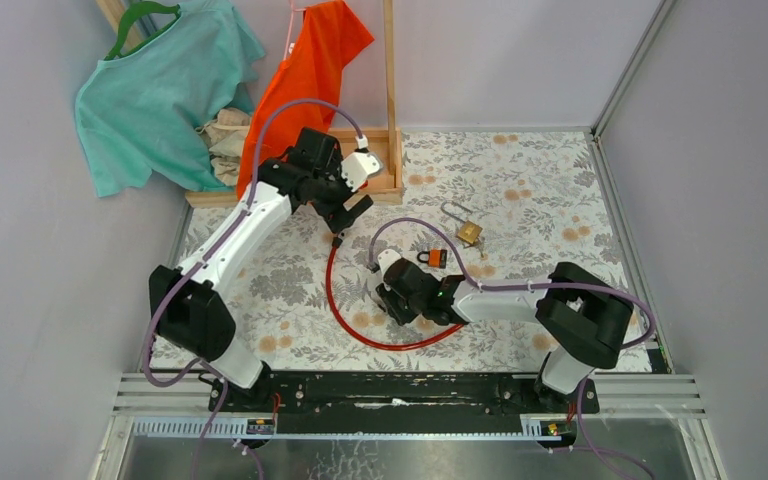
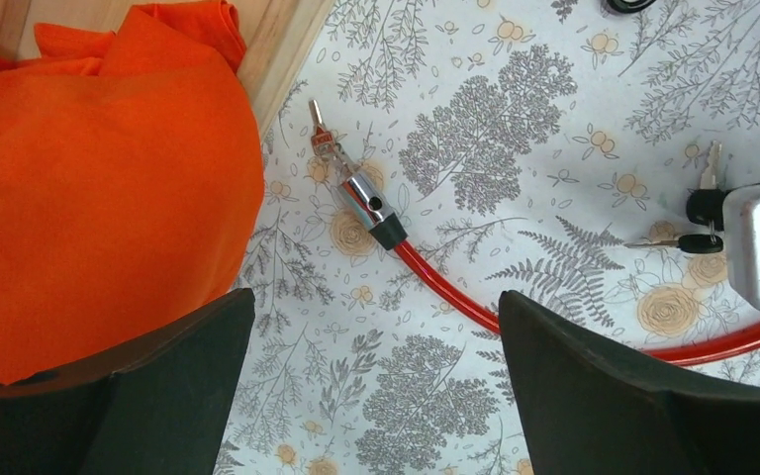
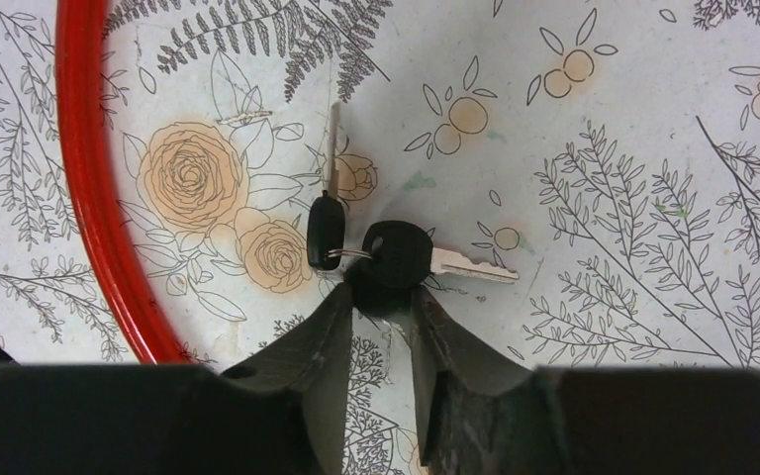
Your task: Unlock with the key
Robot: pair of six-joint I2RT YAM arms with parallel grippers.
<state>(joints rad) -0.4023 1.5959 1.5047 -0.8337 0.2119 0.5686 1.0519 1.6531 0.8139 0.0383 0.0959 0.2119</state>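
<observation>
**Ana:** Where are the edges tight?

**Ben:** At eleven o'clock on the table [image 1: 560, 190]. The wooden rack base [image 1: 392, 182] sits there, and the orange garment [image 2: 89, 178] hangs just beside one finger of the left gripper [image 2: 376, 307]. A teal garment [image 1: 150, 90] hangs further out, against the left wall.

**Ana:** And open room?

**Ben:** From the centre towards three o'clock the printed cloth is bare as far as the metal side rail [image 1: 610, 230]. Only a brass padlock [image 1: 469, 233] and a small orange padlock [image 1: 437, 258] lie there, near each other, at one o'clock from the right gripper [image 3: 381, 297].

**Ana:** The keys?

**Ben:** The keys [image 3: 371, 247] lie flat on the cloth inside the loop of the red cable lock [image 1: 335, 300], two on one ring. One blade points to about ten, the other to about one. The right fingertips touch the round black head.

**Ana:** Pinched?

**Ben:** I cannot tell. The jaws stand narrow with a slim gap and the head sits right at their tips.

**Ana:** The arms?

**Ben:** The right forearm lies low, stretched from its raised elbow towards nine o'clock. The left arm reaches to one o'clock from its base, wrist bent down, jaws spread wide above the cable's chrome end [image 2: 361, 203], clear of it.
</observation>
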